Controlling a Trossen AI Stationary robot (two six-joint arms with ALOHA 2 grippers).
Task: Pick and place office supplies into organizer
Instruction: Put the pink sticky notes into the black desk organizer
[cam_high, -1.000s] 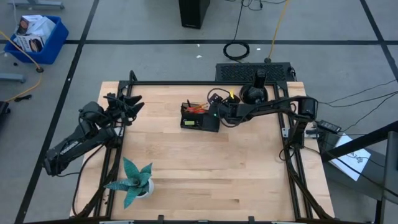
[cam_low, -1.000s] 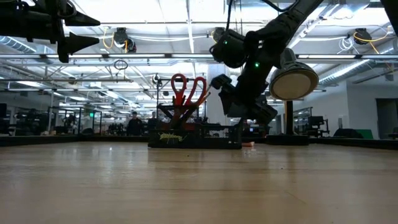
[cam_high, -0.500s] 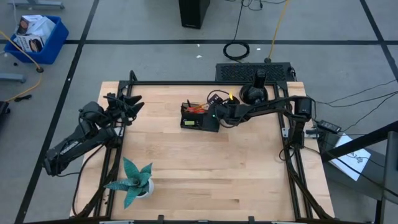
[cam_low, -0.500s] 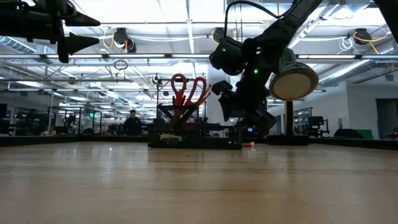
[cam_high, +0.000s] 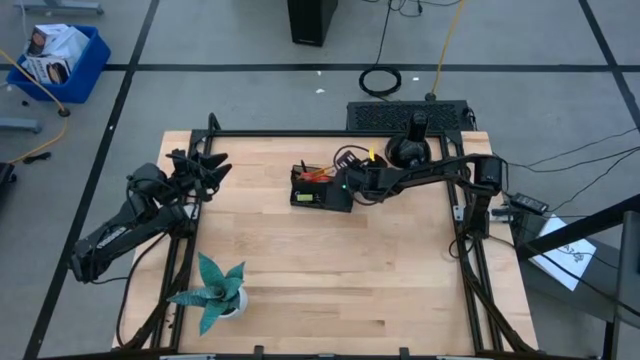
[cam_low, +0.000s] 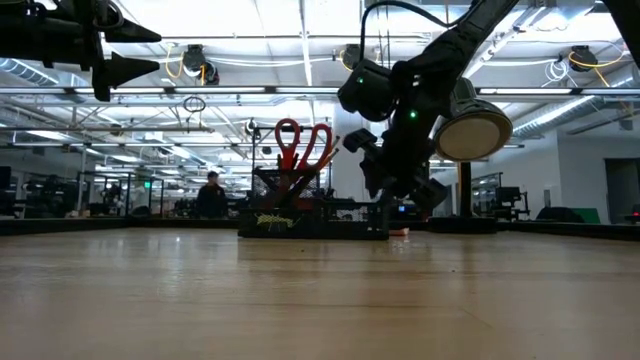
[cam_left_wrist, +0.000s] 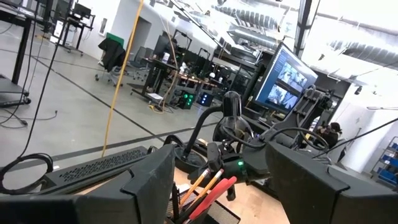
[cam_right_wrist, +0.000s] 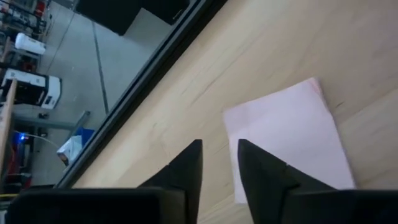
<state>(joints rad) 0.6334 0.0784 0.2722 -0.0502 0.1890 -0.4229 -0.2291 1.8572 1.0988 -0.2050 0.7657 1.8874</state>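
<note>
Right gripper (cam_right_wrist: 219, 163) is poised over the flat pink square sticky-note pad (cam_right_wrist: 289, 140) on the wooden table (cam_high: 330, 270), beside the black compartmented organizer (cam_high: 320, 192); fingers stand narrowly apart — nothing is pinched; pad pick-up is judged not yet done; an edge grip is needed next; left gripper (cam_high: 205, 166) is parked spread at the table's edge.

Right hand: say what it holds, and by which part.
Nothing held yet. The right hand hangs at the edge of the pink sticky-note pad, its fingers narrowly apart with bare table between them.
</note>
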